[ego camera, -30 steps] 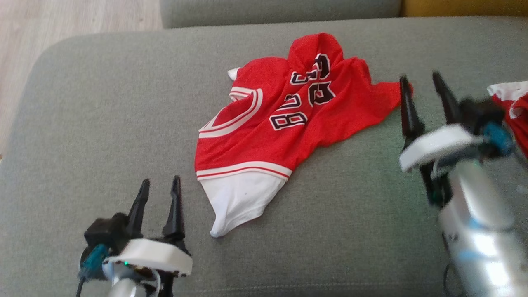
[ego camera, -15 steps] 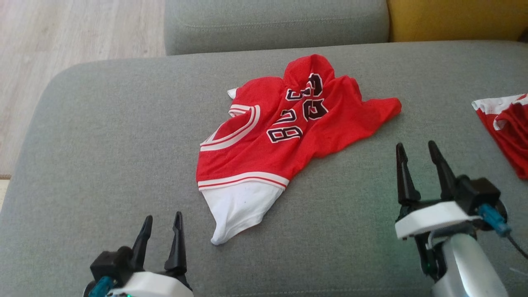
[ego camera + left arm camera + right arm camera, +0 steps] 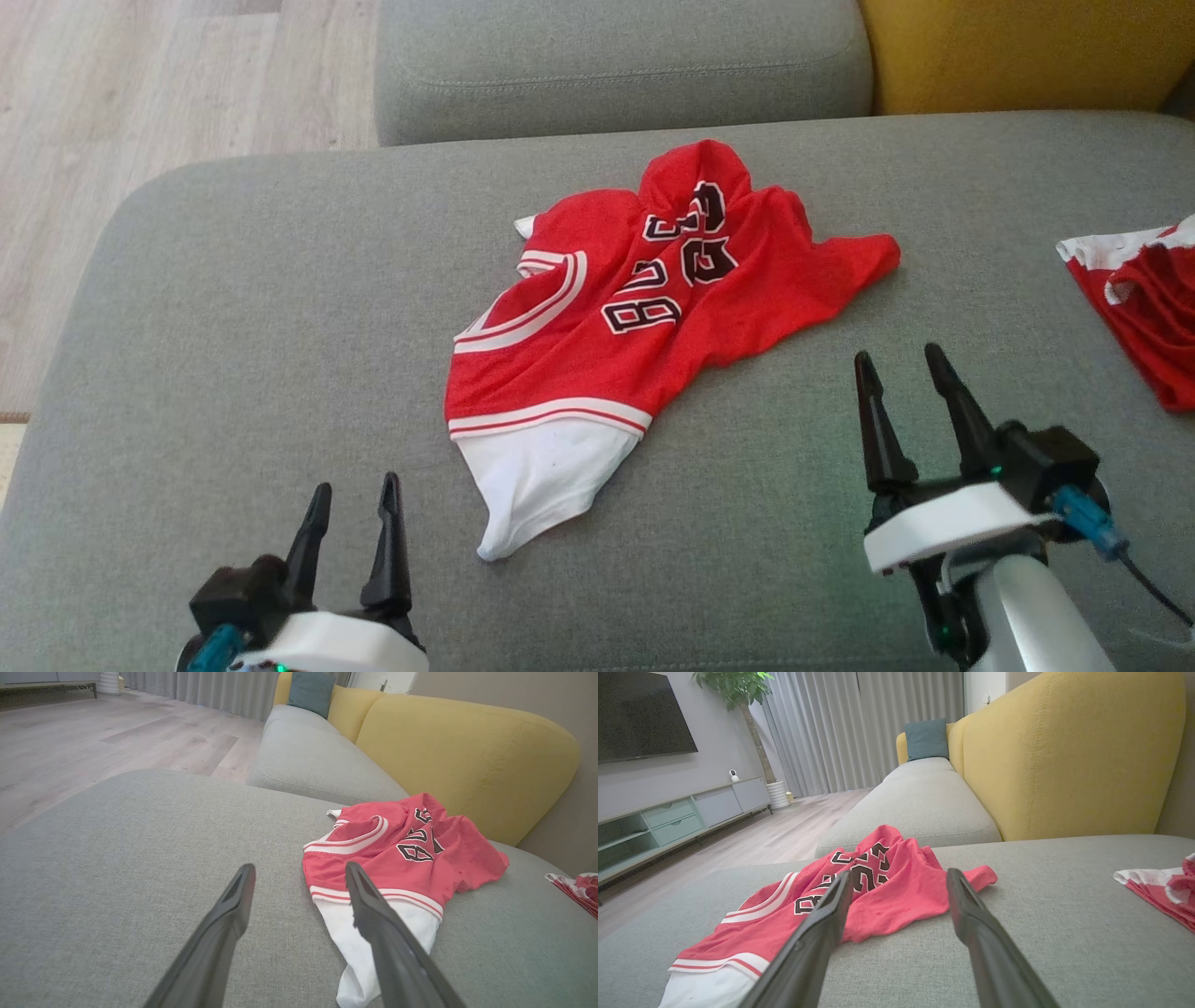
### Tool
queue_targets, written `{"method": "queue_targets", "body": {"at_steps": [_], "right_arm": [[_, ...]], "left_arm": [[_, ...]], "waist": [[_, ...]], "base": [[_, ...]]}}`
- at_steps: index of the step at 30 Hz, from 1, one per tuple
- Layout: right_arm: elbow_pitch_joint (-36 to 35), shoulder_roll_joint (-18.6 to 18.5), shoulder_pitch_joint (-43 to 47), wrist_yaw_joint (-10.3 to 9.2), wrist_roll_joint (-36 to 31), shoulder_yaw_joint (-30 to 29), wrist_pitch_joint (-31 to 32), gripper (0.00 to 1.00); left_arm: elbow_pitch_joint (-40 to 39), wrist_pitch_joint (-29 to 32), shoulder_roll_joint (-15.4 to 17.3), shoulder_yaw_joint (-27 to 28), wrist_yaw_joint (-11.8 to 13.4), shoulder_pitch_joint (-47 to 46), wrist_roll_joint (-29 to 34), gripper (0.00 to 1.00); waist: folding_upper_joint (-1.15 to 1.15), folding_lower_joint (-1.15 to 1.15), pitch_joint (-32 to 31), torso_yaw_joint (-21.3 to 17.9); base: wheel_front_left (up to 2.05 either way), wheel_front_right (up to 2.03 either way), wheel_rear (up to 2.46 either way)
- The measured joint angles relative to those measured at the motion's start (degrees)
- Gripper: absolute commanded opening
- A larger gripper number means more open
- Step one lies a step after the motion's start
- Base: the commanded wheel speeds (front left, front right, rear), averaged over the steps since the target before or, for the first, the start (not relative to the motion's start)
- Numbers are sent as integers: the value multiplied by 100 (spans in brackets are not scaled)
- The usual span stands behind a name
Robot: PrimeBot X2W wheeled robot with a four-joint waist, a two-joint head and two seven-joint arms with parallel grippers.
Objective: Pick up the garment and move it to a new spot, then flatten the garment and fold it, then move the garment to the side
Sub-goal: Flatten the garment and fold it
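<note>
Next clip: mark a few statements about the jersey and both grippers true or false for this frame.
1. The red jersey lies crumpled on the grey cushion. True.
2. The left gripper is shut on the jersey's white hem. False: it is open, clear of the cloth.
3. The right gripper is open and empty. True.
4. The jersey is folded into a neat square. False: it is unfolded and rumpled.
5. A second red-and-white garment lies further to the robot's right. True.
</note>
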Motion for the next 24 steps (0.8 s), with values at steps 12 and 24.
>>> {"method": "queue_targets", "body": {"at_steps": [12,24], "right_arm": [[-3,2,27,0,73,44,33,100],[-7,2,111,0,74,76,87,100]], "left_arm": [[-37,0,-1,58,49,107,-1,100],[646,27,-3,-455,-259,109,-1,100]], "waist": [[0,0,-83,-25],[0,0,-37,-42]], "base": [[0,0,0],[0,0,0]]}}
